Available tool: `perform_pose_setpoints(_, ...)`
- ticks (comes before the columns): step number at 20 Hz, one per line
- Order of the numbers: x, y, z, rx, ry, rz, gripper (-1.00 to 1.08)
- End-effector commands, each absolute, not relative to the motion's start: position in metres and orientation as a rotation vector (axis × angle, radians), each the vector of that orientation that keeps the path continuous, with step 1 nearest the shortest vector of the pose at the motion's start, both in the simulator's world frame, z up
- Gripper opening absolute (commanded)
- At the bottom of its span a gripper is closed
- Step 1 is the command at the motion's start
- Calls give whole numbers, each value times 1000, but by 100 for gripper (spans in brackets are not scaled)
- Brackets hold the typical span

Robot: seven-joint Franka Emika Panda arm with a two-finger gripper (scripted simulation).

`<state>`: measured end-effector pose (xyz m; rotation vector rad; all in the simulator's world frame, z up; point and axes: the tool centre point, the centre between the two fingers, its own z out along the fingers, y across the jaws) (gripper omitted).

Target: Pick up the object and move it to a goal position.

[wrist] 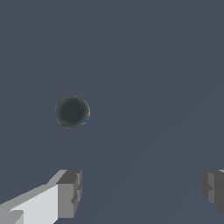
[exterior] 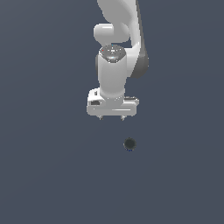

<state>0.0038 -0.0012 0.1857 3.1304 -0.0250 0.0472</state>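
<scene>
The object [exterior: 129,144] is a small dark grey-black ball lying on the flat grey-blue ground. In the exterior view it sits below the white gripper [exterior: 112,117] and a little toward that view's right, clearly apart from it. The gripper hangs from the white arm, pointing down, with only the short tips of its fingers showing under the hand. In the wrist view the object [wrist: 72,112] lies ahead of the gripper [wrist: 142,188], whose two grey fingertips [wrist: 70,192] stand wide apart with nothing between them. The gripper is open.
Only the uniform grey-blue ground [exterior: 43,175] shows around the ball and the arm. No other objects, containers or edges are in view.
</scene>
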Motion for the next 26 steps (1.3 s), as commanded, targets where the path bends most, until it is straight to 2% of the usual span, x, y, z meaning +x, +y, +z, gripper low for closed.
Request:
perform_pose_setpoints(1, 4, -1, 186, 3130, -25, 47, 100)
perform_pose_setpoints(15, -2, -8, 171, 3111, -57, -3, 100)
perform_pose_setpoints(26, 22, 22, 141, 3117, -55, -1, 100)
